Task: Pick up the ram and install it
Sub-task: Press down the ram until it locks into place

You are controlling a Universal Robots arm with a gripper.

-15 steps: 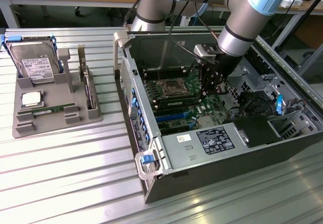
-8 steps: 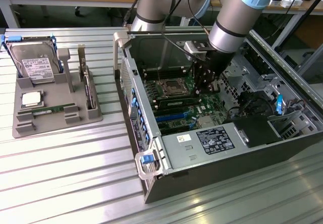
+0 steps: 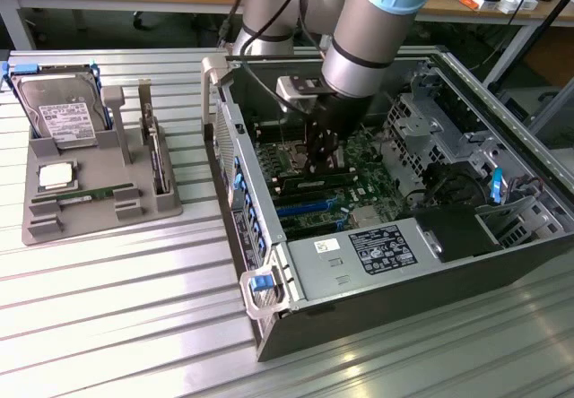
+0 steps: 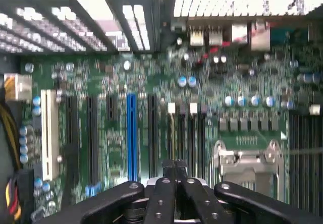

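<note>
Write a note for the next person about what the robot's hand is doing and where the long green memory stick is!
Gripper: shut, holding nothing that I can see, low inside the open black computer case, over the green motherboard.
Ram: a long, thin, dark green stick lies along the memory slots right under the gripper.
Done: the stick looks placed in the case.
Left: I cannot tell whether it is pushed fully in.
</note>
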